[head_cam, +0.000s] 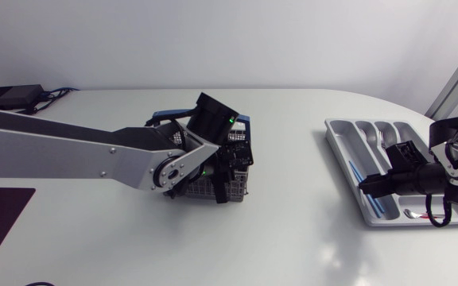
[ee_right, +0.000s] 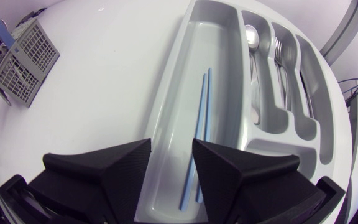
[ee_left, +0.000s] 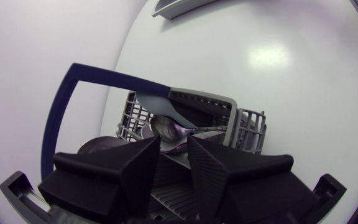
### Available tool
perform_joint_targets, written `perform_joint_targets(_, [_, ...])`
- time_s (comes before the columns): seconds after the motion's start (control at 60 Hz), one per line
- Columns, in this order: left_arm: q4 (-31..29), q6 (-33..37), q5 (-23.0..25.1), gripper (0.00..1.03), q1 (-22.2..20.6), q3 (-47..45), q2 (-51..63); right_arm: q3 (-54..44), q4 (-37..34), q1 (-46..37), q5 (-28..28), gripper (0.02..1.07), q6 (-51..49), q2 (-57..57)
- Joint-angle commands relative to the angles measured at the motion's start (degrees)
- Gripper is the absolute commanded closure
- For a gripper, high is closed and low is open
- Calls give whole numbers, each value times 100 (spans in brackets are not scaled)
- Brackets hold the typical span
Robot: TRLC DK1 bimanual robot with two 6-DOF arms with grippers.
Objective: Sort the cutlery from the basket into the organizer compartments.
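Left wrist view: the left gripper is held parted above a spoon in the mid-table basket, so a picking step is judged in hand and a descent and grasp are called for, while the right gripper is held open over the organizer by the table's right edge.

The left arm stretches in from the side edge to mid-tabletop, its long silver link sloping down to a black joint and the wrist bent downward. Its jaws stand slightly parted, the wedge fingers gripping nothing. The right arm sits folded low at the opposite side, its jaws likewise parted and empty, pointing inward.
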Motion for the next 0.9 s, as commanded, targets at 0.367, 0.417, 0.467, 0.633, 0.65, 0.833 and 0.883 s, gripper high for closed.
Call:
perform_joint_targets(0.367, [271,-1061,-179,71,-69,191,341,-165,-30,7,7,56,-96,3])
perform_joint_targets(0.417, [271,-1333,-179,71,-60,261,394,-165,-30,7,7,56,-96,3])
perform_joint_targets(0.467, [271,-1544,-179,71,-60,314,447,-174,-30,7,7,56,-96,3])
perform_joint_targets(0.633, [289,-2115,-179,71,-60,358,596,-182,-21,-2,-2,56,-104,3])
perform_joint_targets(0.65, [307,-2150,-179,71,-60,349,605,-182,-21,-11,-2,56,-104,3])
perform_joint_targets(0.833, [307,-2388,-20,75,-7,323,719,-191,-21,-28,-28,56,-122,-5])
perform_joint_targets(0.883, [315,-2388,15,79,10,297,737,-200,-12,-28,-28,56,-131,-5])
